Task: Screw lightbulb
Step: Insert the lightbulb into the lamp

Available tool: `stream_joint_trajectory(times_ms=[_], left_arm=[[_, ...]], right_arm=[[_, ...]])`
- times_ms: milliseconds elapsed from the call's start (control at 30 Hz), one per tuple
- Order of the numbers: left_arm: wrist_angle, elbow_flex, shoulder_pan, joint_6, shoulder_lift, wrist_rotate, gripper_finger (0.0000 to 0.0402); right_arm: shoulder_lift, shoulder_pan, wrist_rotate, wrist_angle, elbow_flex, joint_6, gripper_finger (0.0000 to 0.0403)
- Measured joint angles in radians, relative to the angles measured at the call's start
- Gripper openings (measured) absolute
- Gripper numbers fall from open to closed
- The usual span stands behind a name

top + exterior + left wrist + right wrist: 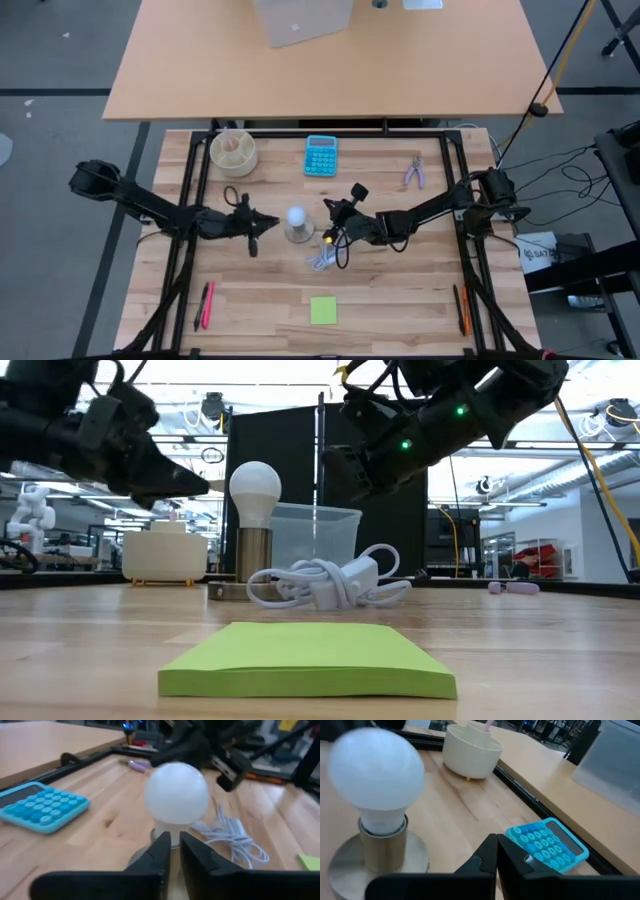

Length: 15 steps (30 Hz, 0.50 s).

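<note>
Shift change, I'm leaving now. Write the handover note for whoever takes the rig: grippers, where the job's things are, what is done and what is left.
Left gripper: slightly open, holding nothing, beside the lightbulb.
Right gripper: shut, holding nothing, on the bulb's other side.
Lightbulb: upright in the metal socket base mid-table, white cord coiled next to it.
Done: bulb sits in the socket.
Left: whether it is screwed fully home cannot be told; check it.

blue calculator [321,156]; cream bowl [233,152]; green sticky notes [323,310]; white cord [325,582]
</note>
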Motion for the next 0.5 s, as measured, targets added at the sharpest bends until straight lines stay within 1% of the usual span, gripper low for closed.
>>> stream_joint_trajectory(times_ms=[133,200,400,500], left_arm=[[-0.005,0.059,-0.001,0.04,0.129,0.004,0.0084],[-0.007,0.068,-0.001,0.05,0.184,0.004,0.0094],[0.027,0.07,0.047,0.035,0.285,0.006,0.0103],[0.072,0.07,0.066,0.043,0.322,0.012,0.0103]], right_arm=[[0.0,-0.003,0.001,-0.01,0.0,-0.013,0.0],[0.0,-0.003,0.0,-0.012,0.0,-0.021,0.0],[0.0,0.007,0.0,-0.068,0.0,-0.021,0.0],[0.0,0.005,0.0,-0.071,0.0,-0.022,0.0]])
